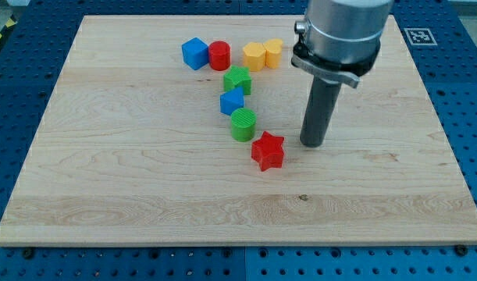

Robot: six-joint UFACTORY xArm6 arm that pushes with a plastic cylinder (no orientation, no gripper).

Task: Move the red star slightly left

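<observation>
The red star (268, 151) lies on the wooden board (144, 179) a little right of centre. My tip (313, 144) stands on the board just to the star's right and slightly toward the view's top, with a small gap between them. A green cylinder (243, 124) sits close to the star's upper left, almost touching it.
Above the green cylinder are a blue block (232, 101) and a green star (237, 80). Near the view's top stand a blue cube (195, 53), a red cylinder (219, 56), a yellow hexagon-like block (254, 56) and a yellow block (273, 52).
</observation>
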